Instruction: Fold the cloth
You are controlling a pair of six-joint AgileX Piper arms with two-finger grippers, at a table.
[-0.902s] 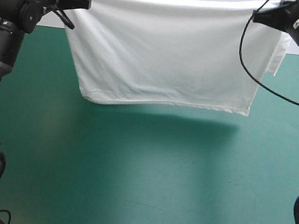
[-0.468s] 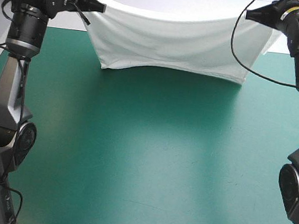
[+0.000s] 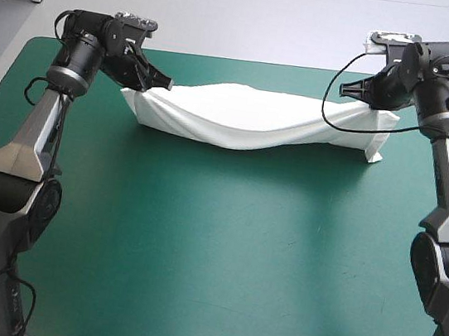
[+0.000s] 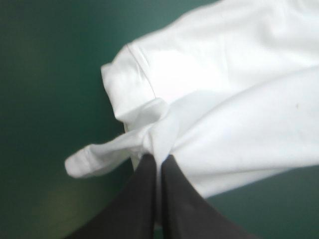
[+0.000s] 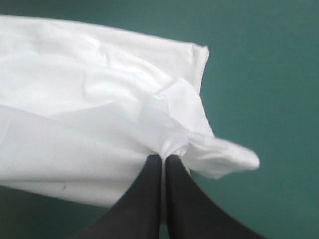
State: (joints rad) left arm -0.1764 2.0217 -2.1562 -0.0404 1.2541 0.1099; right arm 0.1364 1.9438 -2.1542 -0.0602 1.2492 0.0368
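T-shirt [image 3: 256, 122] has dropped from hanging to a bunched strip on the teal-green cover [image 3: 222, 243]; left gripper [image 4: 157, 159] and right gripper [image 5: 163, 158] pinch its ends.

One item is recorded on the tabletop [image 3: 211, 266], which is dressed in a smooth teal-green cover. A white short-sleeved T-shirt [image 3: 248, 121] is found bunched into a long, twisted band across the far part, running along the far edge and near it. Its middle is rested on the cover. Both ends are drawn into gathered points.
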